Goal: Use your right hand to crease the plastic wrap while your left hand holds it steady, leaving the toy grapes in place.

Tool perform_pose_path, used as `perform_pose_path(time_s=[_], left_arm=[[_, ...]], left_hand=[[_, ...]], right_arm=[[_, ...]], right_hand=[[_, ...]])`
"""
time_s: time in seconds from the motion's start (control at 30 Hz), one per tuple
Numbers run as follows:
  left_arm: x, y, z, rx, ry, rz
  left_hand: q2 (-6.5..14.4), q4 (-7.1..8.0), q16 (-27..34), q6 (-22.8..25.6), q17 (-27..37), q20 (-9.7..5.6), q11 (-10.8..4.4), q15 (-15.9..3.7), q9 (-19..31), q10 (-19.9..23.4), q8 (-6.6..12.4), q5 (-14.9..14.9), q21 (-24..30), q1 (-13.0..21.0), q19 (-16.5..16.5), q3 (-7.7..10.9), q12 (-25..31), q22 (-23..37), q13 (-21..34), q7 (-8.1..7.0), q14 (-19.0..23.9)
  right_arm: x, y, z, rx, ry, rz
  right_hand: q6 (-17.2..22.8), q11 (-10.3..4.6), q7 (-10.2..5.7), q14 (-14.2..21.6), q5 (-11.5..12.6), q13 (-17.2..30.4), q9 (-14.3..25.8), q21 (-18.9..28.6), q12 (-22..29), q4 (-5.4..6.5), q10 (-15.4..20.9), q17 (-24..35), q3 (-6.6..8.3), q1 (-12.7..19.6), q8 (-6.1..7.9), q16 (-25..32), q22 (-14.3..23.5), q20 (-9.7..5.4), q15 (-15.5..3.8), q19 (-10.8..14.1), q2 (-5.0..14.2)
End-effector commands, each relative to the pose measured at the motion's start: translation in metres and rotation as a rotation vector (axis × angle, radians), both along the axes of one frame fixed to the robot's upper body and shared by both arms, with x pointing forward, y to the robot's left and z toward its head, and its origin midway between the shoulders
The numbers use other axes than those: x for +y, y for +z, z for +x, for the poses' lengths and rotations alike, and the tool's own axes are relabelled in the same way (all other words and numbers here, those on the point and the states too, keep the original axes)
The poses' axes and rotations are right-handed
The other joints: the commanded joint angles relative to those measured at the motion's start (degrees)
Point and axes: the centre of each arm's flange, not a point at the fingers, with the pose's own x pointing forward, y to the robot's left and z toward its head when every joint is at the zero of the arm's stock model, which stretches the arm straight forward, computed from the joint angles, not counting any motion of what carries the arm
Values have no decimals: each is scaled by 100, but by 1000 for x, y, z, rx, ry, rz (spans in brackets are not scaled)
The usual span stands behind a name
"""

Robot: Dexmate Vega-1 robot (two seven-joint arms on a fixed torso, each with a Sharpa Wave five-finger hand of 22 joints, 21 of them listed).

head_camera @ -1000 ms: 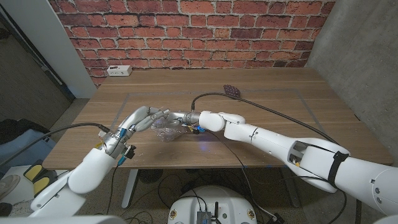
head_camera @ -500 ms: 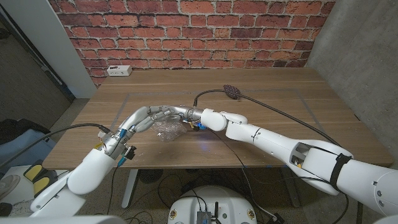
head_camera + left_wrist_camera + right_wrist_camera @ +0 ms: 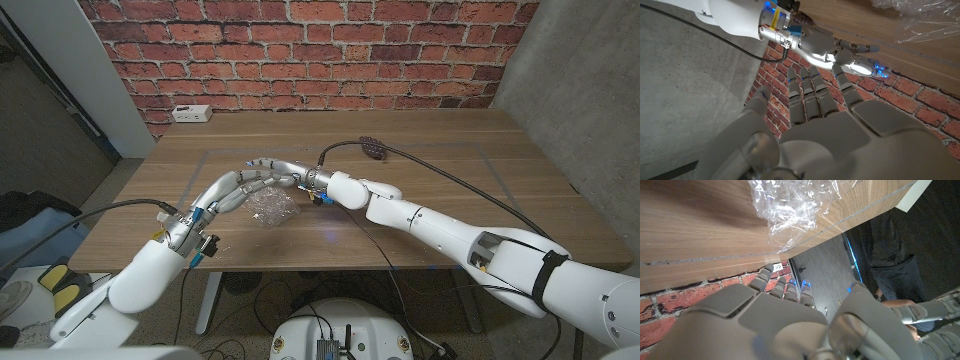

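The left hand (image 3: 840,130), pale grey and jointed, filled the lower half of the frame, its palm toward the camera and its fingers (image 3: 810,92) reaching up, straight and slightly apart, holding nothing. Above it, near the upper middle, the right hand (image 3: 832,50) came in from a white arm with a silver wrist lit by small blue lights; its fingers pointed toward the right, spread and free of any object. The brown wooden table (image 3: 865,25) ran across the upper right, with crinkled clear plastic wrap (image 3: 925,20) lying on it in the corner. A red brick wall (image 3: 910,100) showed at right, grey concrete at left.
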Motion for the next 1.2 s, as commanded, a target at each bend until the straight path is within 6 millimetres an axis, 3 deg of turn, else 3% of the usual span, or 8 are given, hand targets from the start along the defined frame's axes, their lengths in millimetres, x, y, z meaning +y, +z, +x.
perform_pose_path(time_s=[0.03, 0.6, 0.67, 0.7, 0.8, 0.83, 1.1, 1.2], left_arm=[[1, -2, 3, 4, -4, -24], [7, -6, 10, 7, -25, -109], [7, -6, 11, 11, -24, -108], [7, -6, 11, 12, -25, -108], [7, -5, 12, 14, -24, -106], [7, -5, 12, 15, -24, -105], [6, -4, 14, 19, -27, -108], [7, -3, 16, 19, -32, -118]], left_hand=[[-59, -19, -11, -167, 0, 3, -14, -23, 0, -208, -26, -19, -69, 19, -90, 47, -19, -7, -32, -62, -219], [-89, -20, 5, -764, -2, 34, -39, 16, -5, -661, -48, -33, -166, 17, -285, 62, 3, -15, -107, -194, -679], [-91, -9, -2, -824, 3, 78, 3, 75, -4, -753, -34, -36, -192, 2, -350, 57, 1, -12, -111, -216, -782], [-93, -3, -2, -845, 6, 98, 19, 132, -3, -787, -27, -36, -206, -7, -384, 53, 4, -10, -112, -225, -830], [-91, 14, 17, -883, 15, 153, 17, 212, -1, -832, -20, -38, -228, -30, -438, 45, 13, -6, -112, -235, -854], [-90, 18, 22, -887, 17, 155, 13, 218, 0, -839, -17, -38, -229, -35, -441, 44, 16, -6, -112, -240, -855], [-83, 42, 69, -890, 31, 187, 1, 271, 3, -827, 9, -39, -244, -71, -478, 34, 55, 0, -109, -226, -810], [-75, 44, 94, -846, 35, 184, 4, 273, 4, -781, 38, -34, -241, -75, -471, 39, 88, 3, -107, -202, -771]], right_arm=[[-21, 8, 9, 75, 1, 145], [-53, 17, 18, 124, 2, 351], [-56, 18, 18, 118, 3, 377], [-58, 18, 18, 115, 5, 392], [-62, 18, 17, 104, 4, 439], [-63, 19, 17, 101, 4, 452], [-76, 21, 17, 72, 6, 547], [-81, 23, 16, 64, 11, 581]], right_hand=[[18, -27, -75, 25, 36, 7, 8, 45, 10, -59, 9, 1, 17, 82, 2, 15, 6, 18, -9, 61, 13], [276, 74, 55, 319, 19, 11, 12, 112, 104, -147, 293, 9, 88, 153, 104, 100, 13, 114, 91, 298, 9], [560, 154, 178, 478, 13, 26, 24, 133, 177, -272, 544, 13, 207, 312, 192, 129, 18, 159, 128, 412, 60], [668, 174, 138, 568, 0, 39, 34, 145, 211, -392, 684, 19, 339, 482, 219, 143, 21, 182, 121, 484, 131], [1004, 186, 353, 987, -25, 106, 91, 209, 250, -839, 909, 72, 860, 1069, 307, 240, 39, 220, 111, 775, 231], [1143, 316, 417, 1126, -3, 145, 127, 216, 295, -926, 1046, 113, 1001, 1160, 364, 282, 46, 208, 126, 831, 209], [1877, 447, 612, 2220, 46, 450, 368, 442, 830, -1031, 2013, 437, 1487, 1201, 811, 653, 98, 127, 28, 1511, 121], [2319, 456, 662, 2846, 75, 620, 482, 618, 1141, -1085, 2450, 620, 1696, 1230, 1097, 855, 136, 166, -33, 1900, 95]])
